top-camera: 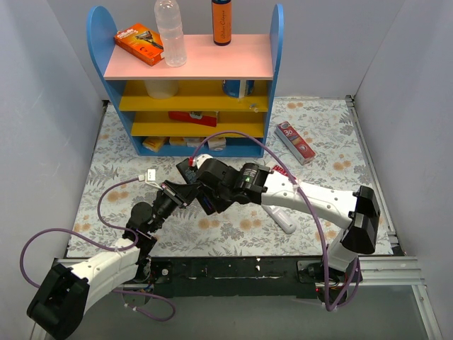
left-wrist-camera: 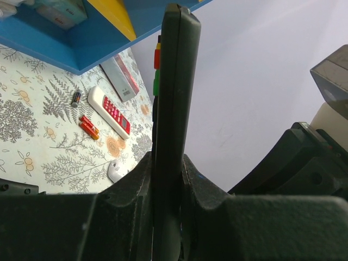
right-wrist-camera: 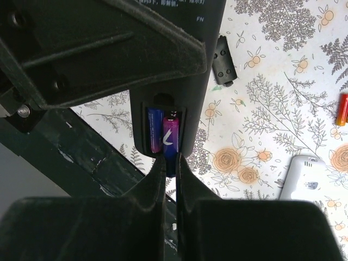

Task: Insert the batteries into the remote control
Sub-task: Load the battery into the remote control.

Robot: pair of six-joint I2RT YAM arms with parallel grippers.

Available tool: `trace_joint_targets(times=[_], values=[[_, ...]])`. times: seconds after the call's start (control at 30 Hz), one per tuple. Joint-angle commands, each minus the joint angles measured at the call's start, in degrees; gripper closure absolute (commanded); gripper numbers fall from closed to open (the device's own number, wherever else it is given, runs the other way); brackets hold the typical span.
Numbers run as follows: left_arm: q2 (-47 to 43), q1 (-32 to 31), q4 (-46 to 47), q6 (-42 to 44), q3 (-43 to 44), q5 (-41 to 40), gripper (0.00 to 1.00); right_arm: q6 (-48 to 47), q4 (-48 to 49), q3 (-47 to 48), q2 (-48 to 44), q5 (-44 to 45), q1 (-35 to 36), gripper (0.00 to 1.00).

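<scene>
Two thin cylindrical batteries, a dark blue battery [right-wrist-camera: 155,130] and a purple battery [right-wrist-camera: 171,135], sit side by side in the open compartment of a flat black plastic remote control [left-wrist-camera: 176,81], held up off the flowered tablecloth [top-camera: 325,134]. The right gripper [right-wrist-camera: 169,166] is closed, its tips at the purple battery's lower end. The left gripper [left-wrist-camera: 167,179] is clamped on the remote control, which stands edge-on between its fingers. Two red-orange spare cells [left-wrist-camera: 88,126] lie touching on the cloth, just beside a white remote with red buttons [left-wrist-camera: 110,111]; a long red-and-white box [top-camera: 295,142] lies near the blue shelf [top-camera: 97,35].
</scene>
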Motion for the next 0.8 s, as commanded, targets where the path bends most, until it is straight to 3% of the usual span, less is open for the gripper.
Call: trace_joint_targets(times=[0.0, 0.53, 0.77], values=[[0.0, -0.3, 4.1, -1.2, -5.5, 1.5, 1.00, 1.9, -2.8, 4.5, 1.8, 1.7, -0.2, 0.99], [1.0, -0.2, 7.1, -7.4, -5.8, 1.4, 1.00, 2.1, -6.2, 11.3, 7.1, 1.1, -0.8, 0.99], [1.1, -0.3, 6.6, -11.5, -6.3, -0.1, 1.00, 1.3, -7.2, 13.1, 8.7, 0.3, -1.0, 0.88]])
